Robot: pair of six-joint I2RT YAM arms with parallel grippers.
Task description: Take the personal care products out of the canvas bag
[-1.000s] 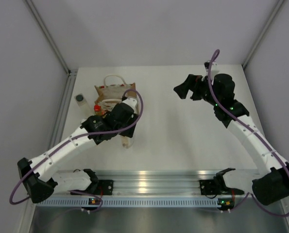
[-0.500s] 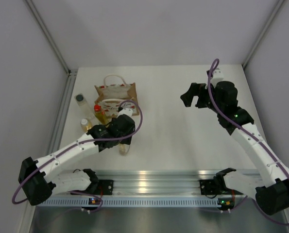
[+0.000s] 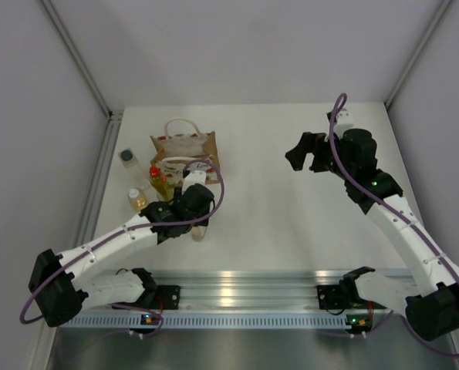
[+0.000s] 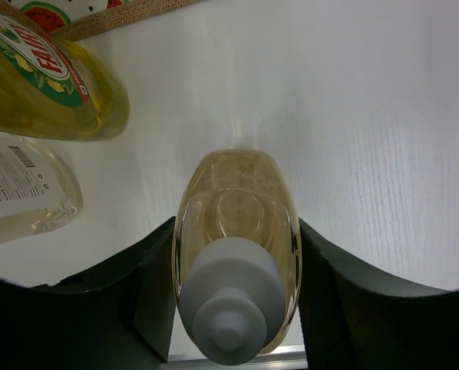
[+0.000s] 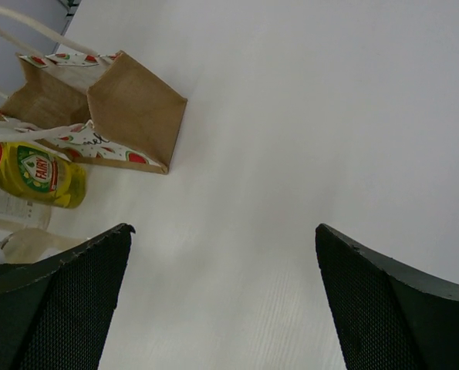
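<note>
Top view, bag (image 3: 184, 148): stands at the far left of the table (image 3: 291, 223), rope handles up.
Top view, bottles out: dark-capped bottle (image 3: 127, 158), yellow bottle (image 3: 158, 177) and spare amber bottle (image 3: 136, 199) are clustered just left of the bag's near side.
Top view, left gripper (image 3: 197, 219): just near of the bag, clamped on the held bottle (image 3: 201, 232), which sits on its near side.
Top view, right gripper (image 3: 305, 151): well apart to the right, jaws spread, nothing in them.
Top view, nearer arm: the left, by far.
Left wrist, held bottle (image 4: 237, 231): pinched at its shoulders between both fingers (image 4: 129, 301), white cap toward the wrist and base toward the table. Its long axis runs straight out from the jaws.
Left wrist, base contact: cannot tell whether it rests on the table or hangs just above.
Left wrist, neighbours: the yellow bottle (image 4: 52, 85) and spare amber bottle (image 4: 21, 193) lie left of the jaws, apart from the held one.
Right wrist, fingers (image 5: 52, 308): wide apart, bare table between. The bag (image 5: 113, 108) is upper left, with the yellow bottle (image 5: 36, 173) beside it.
Judgement, step: setting down what looks like the fourth bottle.
Judgement, next move: lower along the bottle's axis, then release, keeping clear of the neighbours on the left.
</note>
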